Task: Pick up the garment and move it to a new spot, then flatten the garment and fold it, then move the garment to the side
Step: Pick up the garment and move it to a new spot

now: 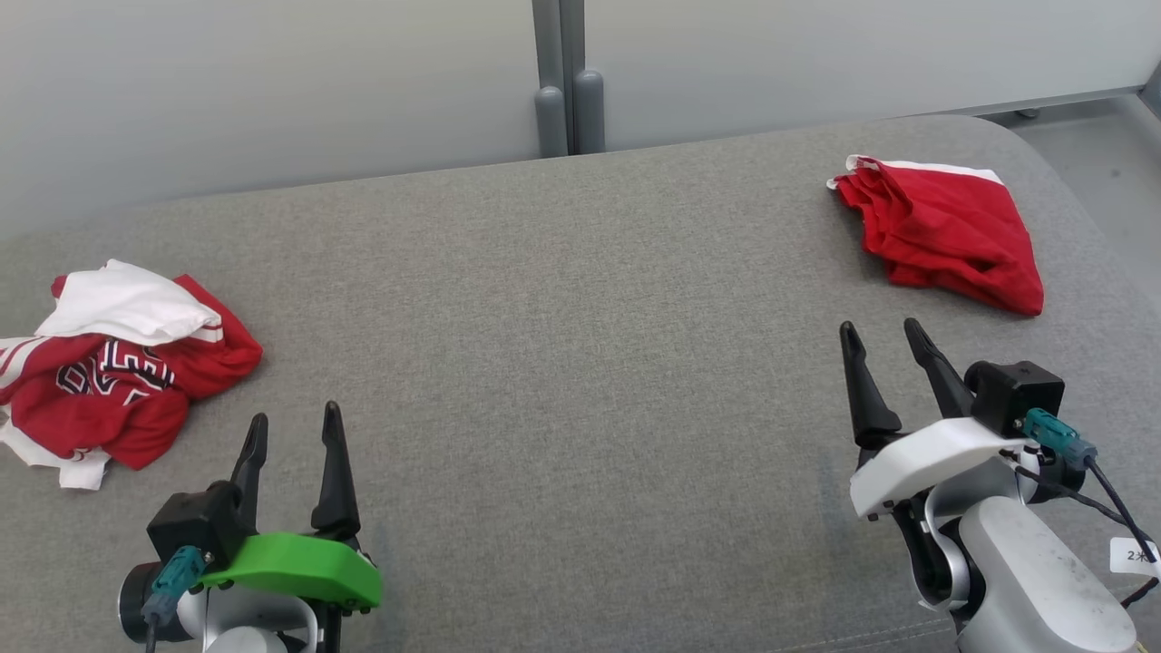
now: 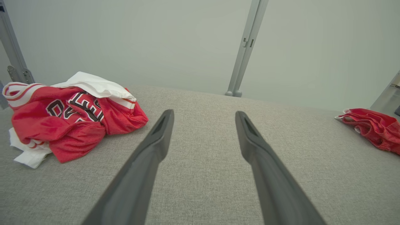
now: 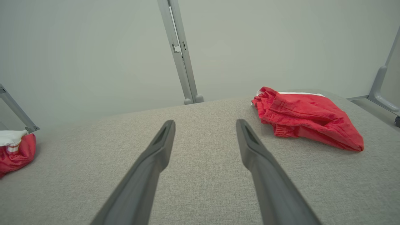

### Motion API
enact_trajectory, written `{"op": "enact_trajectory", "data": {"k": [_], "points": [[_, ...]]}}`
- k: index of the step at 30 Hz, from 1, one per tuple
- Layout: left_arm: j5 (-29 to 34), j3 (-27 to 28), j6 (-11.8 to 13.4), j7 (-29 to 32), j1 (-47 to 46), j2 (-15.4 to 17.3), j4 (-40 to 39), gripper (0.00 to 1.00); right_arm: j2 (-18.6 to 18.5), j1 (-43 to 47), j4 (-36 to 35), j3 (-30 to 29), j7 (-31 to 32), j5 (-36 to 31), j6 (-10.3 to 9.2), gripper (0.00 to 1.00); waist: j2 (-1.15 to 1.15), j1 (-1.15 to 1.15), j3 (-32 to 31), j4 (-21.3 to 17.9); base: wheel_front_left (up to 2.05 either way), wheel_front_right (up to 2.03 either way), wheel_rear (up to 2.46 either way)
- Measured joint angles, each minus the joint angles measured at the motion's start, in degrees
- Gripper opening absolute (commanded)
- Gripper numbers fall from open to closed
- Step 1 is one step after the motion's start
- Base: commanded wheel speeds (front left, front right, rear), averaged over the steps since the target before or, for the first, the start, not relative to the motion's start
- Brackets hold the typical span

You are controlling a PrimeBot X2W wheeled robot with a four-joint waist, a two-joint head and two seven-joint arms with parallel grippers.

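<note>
While left gripper [image 1: 296,413] and right gripper [image 1: 878,325] stand spread, empty, jersey [image 1: 127,372] lies crumpled.
Soft, light, floppy (probably slippery): pinch a raised red fold.

At the lower corners, the left pincer [image 1: 296,413] and right pincer [image 1: 878,325] gape wide, empty, fingers pointing forward.

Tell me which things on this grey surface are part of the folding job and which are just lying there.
For the job: crumpled red and white jersey; left gripper and right gripper, both open; grey surface to work on.
Lying about: smaller red garment, seemingly already folded; grey posts behind.
</note>
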Motion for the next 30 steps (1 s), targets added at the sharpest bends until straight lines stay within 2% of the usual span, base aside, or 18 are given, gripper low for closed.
{"op": "enact_trajectory", "data": {"k": [12,20,30], "points": [[0.1,-0.1,0.0,0.0,0.0,-0.1,0.0,1.00,-0.5,1.7,-2.3,-1.0,0.0,-1.9,-0.01,1.00,0.00,0.00,-0.1,4.8,0.00,0.00,0.00],[0.4,3.6,0.0,-0.5,0.1,-0.2,-0.1,1.00,0.6,1.6,-3.4,2.0,0.0,-2.5,0.10,1.00,0.00,0.00,-0.4,10.4,0.00,0.00,0.00],[1.8,8.0,0.0,-0.7,3.6,-0.2,-1.5,1.00,1.6,1.3,-3.4,4.3,0.6,-2.7,1.35,1.00,0.00,0.00,-1.0,18.1,0.00,0.00,0.00]]}}
